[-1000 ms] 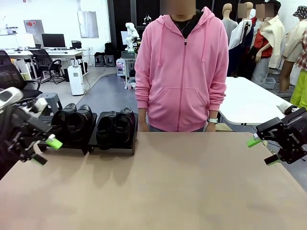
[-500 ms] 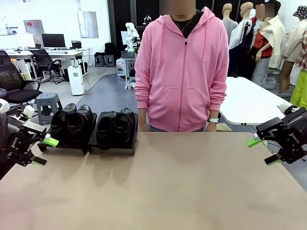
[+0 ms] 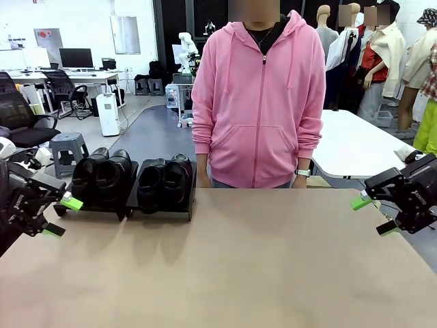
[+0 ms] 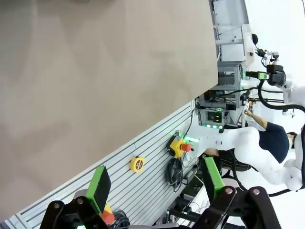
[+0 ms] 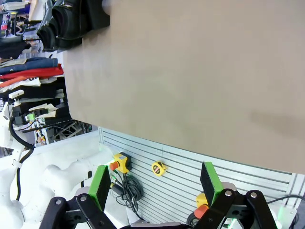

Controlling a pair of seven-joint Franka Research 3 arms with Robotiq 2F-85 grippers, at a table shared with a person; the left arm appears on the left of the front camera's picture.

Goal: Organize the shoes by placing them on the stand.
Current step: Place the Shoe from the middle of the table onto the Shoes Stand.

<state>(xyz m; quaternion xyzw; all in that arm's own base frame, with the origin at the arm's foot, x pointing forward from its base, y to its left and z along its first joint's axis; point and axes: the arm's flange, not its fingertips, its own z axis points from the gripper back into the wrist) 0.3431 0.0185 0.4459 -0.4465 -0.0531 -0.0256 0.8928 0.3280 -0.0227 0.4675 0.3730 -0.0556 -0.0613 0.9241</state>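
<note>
- A workshop with desks, monitors and office chairs lies behind a matte tan table (image 3: 225, 273), its surface bare and smooth across the near half; a person in a pink hoodie (image 3: 258, 96) stands at the far edge, arms down, hands below the table line.
- At far left, the left gripper (image 3: 57, 216) hovers well above the table's left edge with its jaws spread wide and nothing between the green pads (image 3: 70, 203); the left wrist view shows the same wide, empty gap.
- Just beyond it, at the far left of the table, the stand (image 3: 158, 210) sits as two low black sloped panels side by side, flat and rectangular.
- All four shoes (image 3: 134, 179) already rest on the stand, one pair per panel, heels toward the robot; their glossy black leather catches the ceiling light on rounded toes, and the pairs look snug and level.
- At far right, the right gripper (image 3: 373, 214) hangs off the table's right edge, well apart from the stand, jaws likewise wide and empty; its wrist view catches the shoes at the table's far corner.
- Judged from this layout, the placing appears done; the sensible finish is to keep both arms clear of the stand so the slick shoes are not nudged off the slope.
</note>
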